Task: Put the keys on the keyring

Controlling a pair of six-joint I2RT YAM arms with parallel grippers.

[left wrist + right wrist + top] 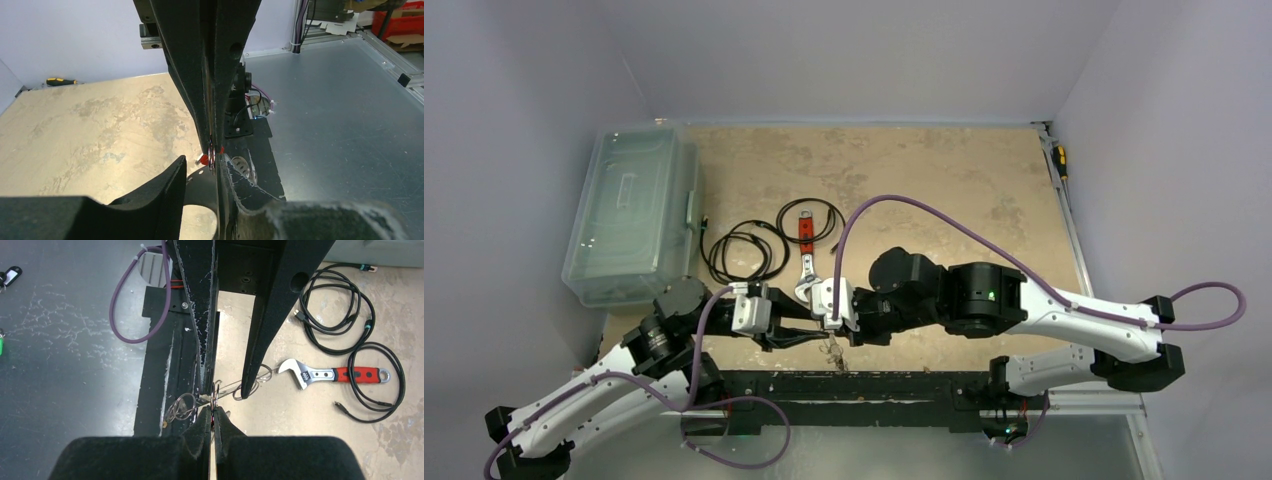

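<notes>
- Wire of the keyring (pixel 231 387) shows as thin silvery loops held up off the surface (pixel 944 180), above its near edge, just where the two arms meet.
- Below that meeting point the keys (pixel 832 347) hang as a small silvery cluster in the top view (too small to count or tell apart).
- The right end effector (pixel 212 412) is pinched fully together, and the wire runs straight into its tips, so it holds the keyring.
- The left end effector (pixel 224 389) reaches in from the opposite side. Its jaws stand narrowly apart, one on either side of the right tips. The wire loop passes the tip of one finger, but whether either finger presses on the wire cannot be told.
- A red-handled adjustable wrench (pixel 320 375) lies flat on the surface just beyond the end effectors, its head toward them.
- Two black coiled cables (pixel 345 315) lie by the wrench, and one coil loops around the handle end.
- A clear lidded plastic bin (pixel 629 215) sits at the far left against the wall.
- A screwdriver (pixel 1059 160) (yellow and black handle) lies along the far right edge.
</notes>
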